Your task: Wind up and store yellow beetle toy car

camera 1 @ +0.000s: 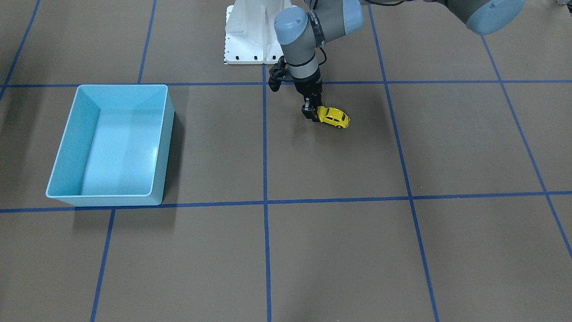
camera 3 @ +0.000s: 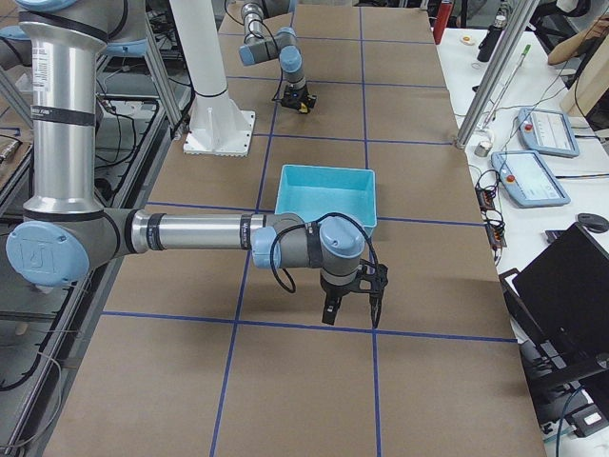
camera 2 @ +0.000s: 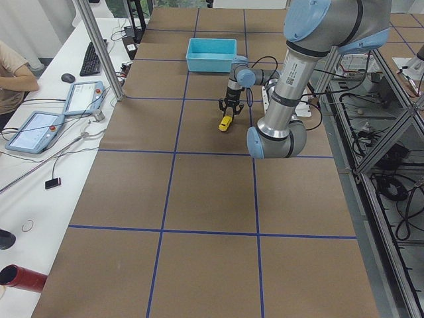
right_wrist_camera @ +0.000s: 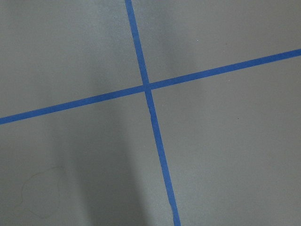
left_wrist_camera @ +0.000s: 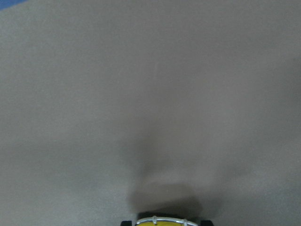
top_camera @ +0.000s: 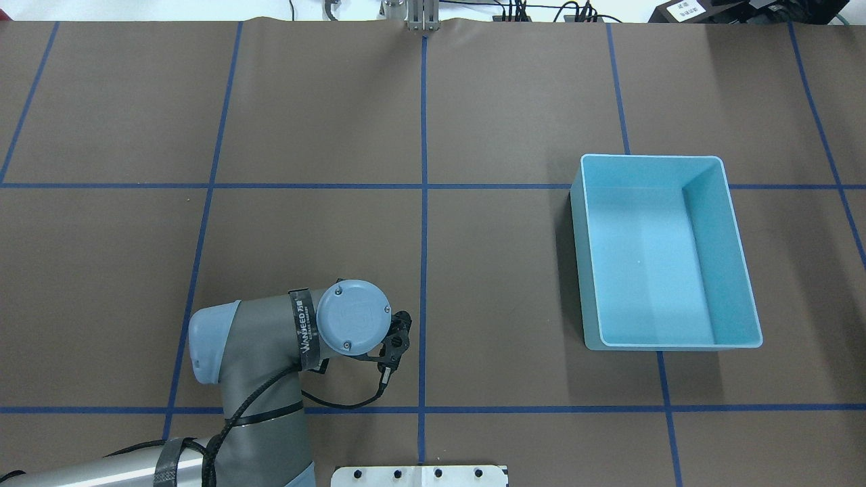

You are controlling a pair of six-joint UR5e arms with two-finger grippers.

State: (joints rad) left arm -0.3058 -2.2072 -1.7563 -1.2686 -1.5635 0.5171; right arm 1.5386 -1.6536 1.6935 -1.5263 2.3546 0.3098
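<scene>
Yellow and shiny, the yellow beetle toy car (camera 1: pixel 336 118) sits on the brown bench (camera 1: pixel 339 250) in the front view. The left end effector (camera 1: pixel 313 112) is clamped on one end of it. The blue bin (camera 1: pixel 163 147) stands well apart. From overhead, the left arm hides the car. From the right side, the right end effector (camera 3: pixel 350 319) hangs over the bench; it is apart. The left wrist view shows only the car's silver bumper and a bit of yellow. I think the winding step is on. Next, the wheels need pressing down and rolling along the bench, then a lift to the bin.
</scene>
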